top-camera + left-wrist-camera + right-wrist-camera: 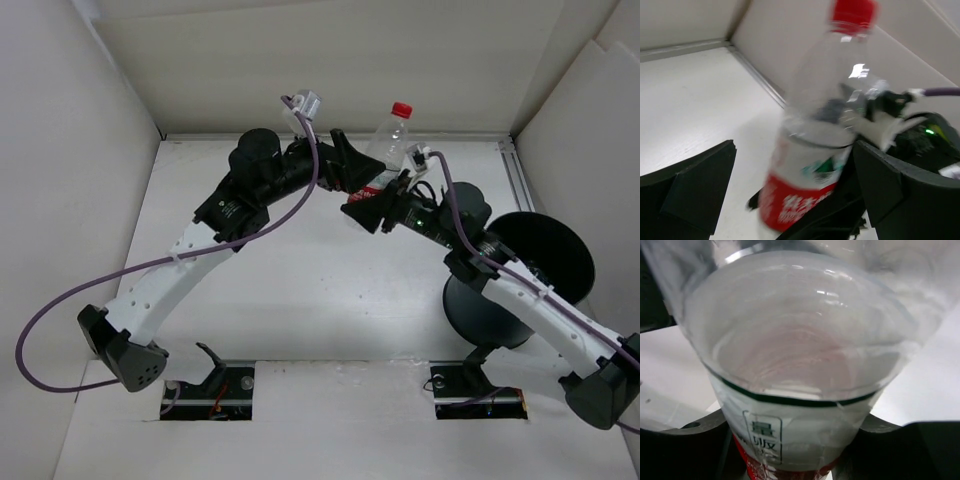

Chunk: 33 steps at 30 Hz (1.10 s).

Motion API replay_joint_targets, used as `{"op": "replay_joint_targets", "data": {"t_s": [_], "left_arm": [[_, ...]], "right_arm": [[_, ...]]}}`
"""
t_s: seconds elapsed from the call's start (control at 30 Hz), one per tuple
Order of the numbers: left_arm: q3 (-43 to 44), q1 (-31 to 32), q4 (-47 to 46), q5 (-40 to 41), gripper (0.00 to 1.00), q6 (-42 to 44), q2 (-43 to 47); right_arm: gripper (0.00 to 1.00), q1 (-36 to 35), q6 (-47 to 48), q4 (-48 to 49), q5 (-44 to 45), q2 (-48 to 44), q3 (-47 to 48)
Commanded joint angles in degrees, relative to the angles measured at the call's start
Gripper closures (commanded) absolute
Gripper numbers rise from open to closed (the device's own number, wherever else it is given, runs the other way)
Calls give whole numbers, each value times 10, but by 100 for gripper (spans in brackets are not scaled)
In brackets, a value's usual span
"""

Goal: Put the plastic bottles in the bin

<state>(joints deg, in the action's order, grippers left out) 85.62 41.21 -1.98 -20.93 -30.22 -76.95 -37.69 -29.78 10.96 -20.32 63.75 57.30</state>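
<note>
Over on the left, the left arm reached up across the white bench point(300, 290) toward the middle, with a purple cable point(60, 300) looping off its side. The left gripper point(348, 168) was wide apart. In its wrist view the two dark fingers point(695, 192) stood on either side of the bottle with bare gaps showing, so it wasn't gripping anything.

Dead centre was the bottle point(385, 140), clear plastic with a red cap point(401, 108) and a red label point(790, 200) round the lower part. It was up off the bench, tilted, cap pointing toward the back wall, and it looked empty.

Just right of that, the right gripper point(372, 208) was clamped on the bottle's lower end. Its wrist view was pretty much all bottle, with the dark fingers point(685, 440) hugging it from both sides.

Far right, the big dark bin point(550, 255) sat on the bench, partly hidden behind the right arm. The bottle was well apart from it, not in it. Couldn't really tell from the top view if the bin was upright or tipped.
</note>
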Motion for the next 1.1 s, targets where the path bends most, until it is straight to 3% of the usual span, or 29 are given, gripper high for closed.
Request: {"op": "replay_joint_targets", "data": {"t_s": [0.0,0.07,0.23,0.43,0.53,0.7,0.83,0.9,0.97,1.0,1.07], "left_arm": [[24,-1,70,114,0,-3,28],[24,-1,94,206,0,-9,36],[-14,-14,115,258,0,16,49],[-83,-29,109,283,0,16,87],[-113,-29,104,311,0,16,105],[-135,-29,110,345,0,16,111],[-147,-29,104,331,0,4,106],[-147,-29,104,324,0,-1,106],[-147,-29,104,319,0,-1,106],[-152,-29,104,319,0,-1,106],[-152,-29,109,325,0,-1,106]], "right_arm": [[93,26,42,-38,93,-62,23],[93,52,53,-77,123,-90,23],[93,151,75,-235,232,-178,46],[96,205,56,-491,529,-205,124],[96,205,30,-559,625,-250,124],[92,205,14,-603,659,-332,114],[86,205,14,-625,665,-327,114],[61,205,9,-632,670,-321,120],[14,205,9,-638,675,-316,120],[2,205,9,-638,675,-316,126],[0,205,3,-644,675,-311,126]]}}
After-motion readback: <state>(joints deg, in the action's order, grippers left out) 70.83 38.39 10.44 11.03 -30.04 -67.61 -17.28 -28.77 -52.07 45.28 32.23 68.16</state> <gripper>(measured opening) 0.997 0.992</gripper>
